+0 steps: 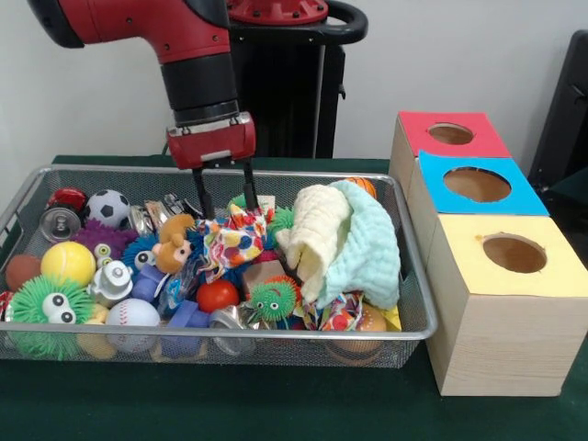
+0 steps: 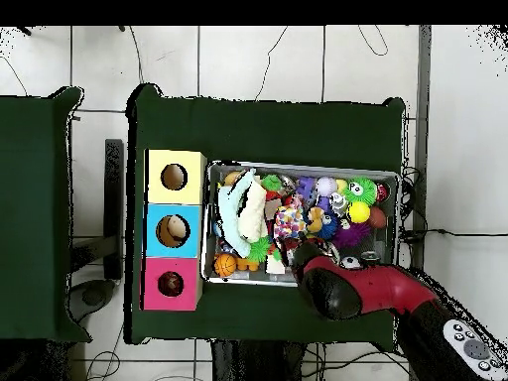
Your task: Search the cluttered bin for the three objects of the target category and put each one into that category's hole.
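Note:
The silver wire-mesh bin (image 1: 18, 207) is packed with toys, balls, cans and cloths; it also shows in the overhead view (image 2: 400, 208). My gripper (image 1: 231, 213) hangs over the bin's back middle. Its two black fingers (image 1: 203, 196) are apart with nothing between them, and the tips sit just above a multicoloured patterned cloth (image 1: 234, 243). The red-topped box's round hole (image 1: 450, 133) is the farthest of three boxes to the right of the bin; it is nearest the robot in the overhead view (image 2: 171, 285). In the overhead view the red arm (image 2: 362, 288) covers the gripper.
A pale yellow cloth (image 1: 317, 234) and a mint cloth (image 1: 367, 248) are piled in the bin's right half. Green spiky toys (image 1: 50, 308), a yellow ball (image 1: 67, 263), a football (image 1: 107, 208) and cans (image 1: 61, 223) fill the left. The blue-topped box (image 1: 478, 186) and yellow-topped box (image 1: 513, 254) stand beside the red one.

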Available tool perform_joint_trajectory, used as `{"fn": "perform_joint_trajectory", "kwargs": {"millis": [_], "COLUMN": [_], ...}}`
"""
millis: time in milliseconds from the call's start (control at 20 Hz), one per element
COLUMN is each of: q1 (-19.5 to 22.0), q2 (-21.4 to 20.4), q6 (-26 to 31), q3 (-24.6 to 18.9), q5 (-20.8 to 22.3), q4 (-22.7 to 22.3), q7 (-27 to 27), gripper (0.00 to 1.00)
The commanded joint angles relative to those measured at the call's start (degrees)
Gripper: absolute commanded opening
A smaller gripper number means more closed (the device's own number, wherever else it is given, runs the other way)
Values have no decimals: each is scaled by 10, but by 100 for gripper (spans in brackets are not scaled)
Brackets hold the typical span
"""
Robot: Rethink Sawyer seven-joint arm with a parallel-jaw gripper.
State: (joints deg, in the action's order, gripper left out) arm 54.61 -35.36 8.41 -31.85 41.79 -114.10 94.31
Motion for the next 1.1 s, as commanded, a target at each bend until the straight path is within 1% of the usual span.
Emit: {"fn": "perform_joint_trajectory", "kwargs": {"millis": [50,250,300,400,550,650,750,800,850,900,1000,1100], "q1": [22,24,25,19,8,2,-7,-17,-23,-38,-54,-62], "q2": [-47,-72,-80,-92,-102,-90,-67,-55,-49,-44,-34,-27], "q6": [106,122,130,142,149,136,107,86,77,64,48,36], "q3": [-44,-64,-72,-76,-68,-56,-35,-15,-5,19,47,63], "q5": [-57,-86,-99,-112,-115,-104,-82,-64,-55,-37,-19,-8], "q4": [-10,-16,-18,-19,-10,1,16,29,37,52,71,82], "q7": [-1,-1,0,1,0,2,11,19,22,29,37,39], "gripper": [100,100,100,100,100,100,100,100,100,100,100,100]}}
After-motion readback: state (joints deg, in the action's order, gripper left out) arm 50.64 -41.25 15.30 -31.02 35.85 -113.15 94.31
